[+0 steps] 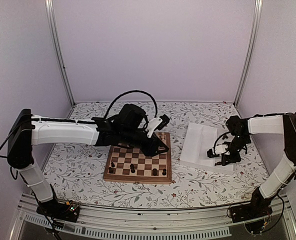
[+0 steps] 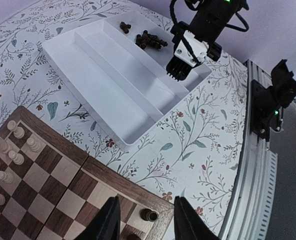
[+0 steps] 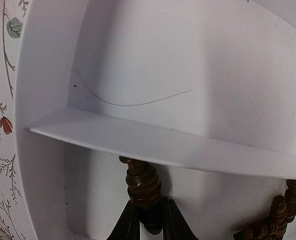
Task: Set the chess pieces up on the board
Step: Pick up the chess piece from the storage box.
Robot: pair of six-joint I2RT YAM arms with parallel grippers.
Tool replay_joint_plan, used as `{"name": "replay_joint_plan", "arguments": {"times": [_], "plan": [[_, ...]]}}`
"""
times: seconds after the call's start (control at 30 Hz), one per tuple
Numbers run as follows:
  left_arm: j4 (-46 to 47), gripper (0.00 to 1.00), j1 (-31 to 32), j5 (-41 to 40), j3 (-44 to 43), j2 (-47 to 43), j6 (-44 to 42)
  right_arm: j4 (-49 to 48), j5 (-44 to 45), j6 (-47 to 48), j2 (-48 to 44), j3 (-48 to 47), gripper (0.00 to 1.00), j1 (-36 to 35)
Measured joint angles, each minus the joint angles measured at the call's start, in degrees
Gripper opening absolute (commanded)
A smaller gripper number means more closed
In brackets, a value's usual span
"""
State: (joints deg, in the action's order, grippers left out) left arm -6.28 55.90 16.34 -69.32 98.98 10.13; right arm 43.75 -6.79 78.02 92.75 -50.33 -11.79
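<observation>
White ridged tray lying flat on the floral-print surface, out on the right side, turned a little askew. Long dividers run its length, and the close view shows one divider crossing a rounded corner with a thin, hair-like curved line on the floor behind it. Pale cream chessmen stand upright in a loose cluster. An aluminium rail runs along the near edge, and pale walls enclose it all.

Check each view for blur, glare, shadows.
Top: even, soft light, no glare; pieces on the board look tiny. Left wrist: sharp; white tray bright, not blown out. Right wrist: very close, dark piece slightly soft, grey shading below the tray divider.
</observation>
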Motion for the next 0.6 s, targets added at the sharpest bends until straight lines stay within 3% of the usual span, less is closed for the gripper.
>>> {"name": "replay_joint_plan", "arguments": {"times": [0.37, 0.6], "plan": [[2.75, 0.4, 0.09, -1.11, -2.93, 2.75, 0.57, 11.06, -9.53, -3.34, -1.07, -10.99, 0.12, 7.15], [13.97, 0.43, 0.11, 2.34, -5.68, 6.82, 6.4, 12.85, -26.84, -11.19, -7.06, -15.21, 0.13, 7.17]]}}
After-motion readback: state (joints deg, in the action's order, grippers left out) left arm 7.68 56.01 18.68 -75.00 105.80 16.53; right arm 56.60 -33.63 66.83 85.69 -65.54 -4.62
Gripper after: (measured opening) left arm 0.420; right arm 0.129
